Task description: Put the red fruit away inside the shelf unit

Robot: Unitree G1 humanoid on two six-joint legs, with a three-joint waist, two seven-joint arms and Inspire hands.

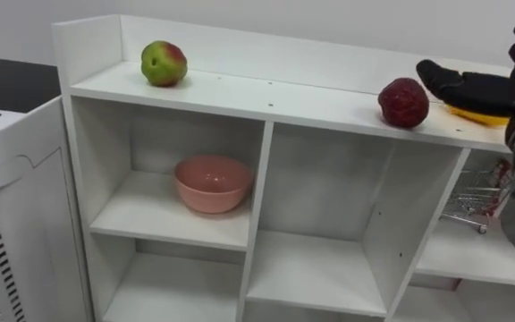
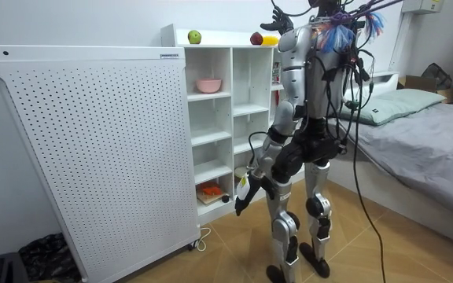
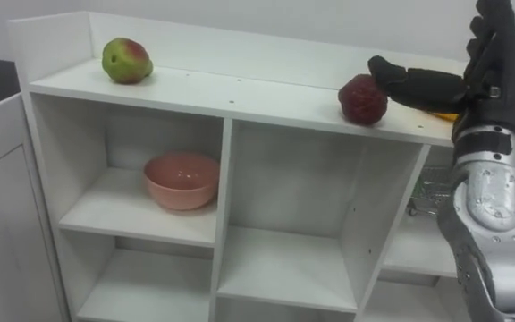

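Right eye view: my right hand (image 3: 494,72) hangs open over the yellow fruit (image 3: 442,114), so I would close gently, avoiding the red fruit (image 3: 362,100).

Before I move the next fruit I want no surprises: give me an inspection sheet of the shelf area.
surface: white shelf unit; its top board carries the fruit.
job's things: apple top left; red fruit top right; yellow fruit beside it, under the right hand.
clutter: pink bowl upright in the upper left compartment; wire basket in a right compartment.
hands: right hand open over the yellow fruit, contact unclear; left hand low by the hip.
cables: black ones hanging around the robot; white cord on the floor by the perforated panel.
surroundings: perforated panel beside the unit; bed at the room view's right.
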